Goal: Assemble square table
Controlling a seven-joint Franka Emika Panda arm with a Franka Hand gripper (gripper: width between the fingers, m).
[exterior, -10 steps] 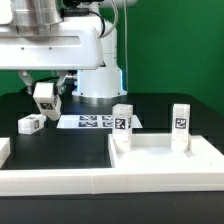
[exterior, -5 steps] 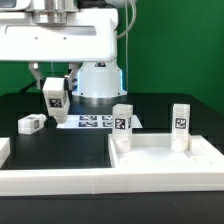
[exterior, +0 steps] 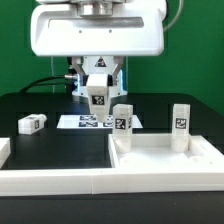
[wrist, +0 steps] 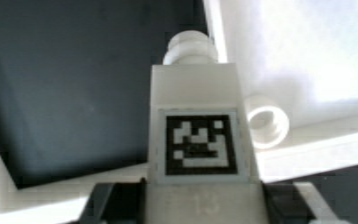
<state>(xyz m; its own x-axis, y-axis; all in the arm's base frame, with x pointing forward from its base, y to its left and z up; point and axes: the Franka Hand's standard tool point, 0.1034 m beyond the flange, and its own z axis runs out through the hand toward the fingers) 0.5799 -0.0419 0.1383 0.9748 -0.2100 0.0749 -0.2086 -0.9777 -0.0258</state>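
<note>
Pinching a tagged leg (exterior: 98, 94), the gripper (exterior: 97, 84) hangs over the black tabletop (exterior: 60, 140); green backdrop (exterior: 195, 60) behind

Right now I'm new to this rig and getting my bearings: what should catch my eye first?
A tagged white leg hangs in the fingers in mid-air, near the marker board. On the exterior view's right, two upright legs stand on the white slab; a loose leg lies at its left.
</note>
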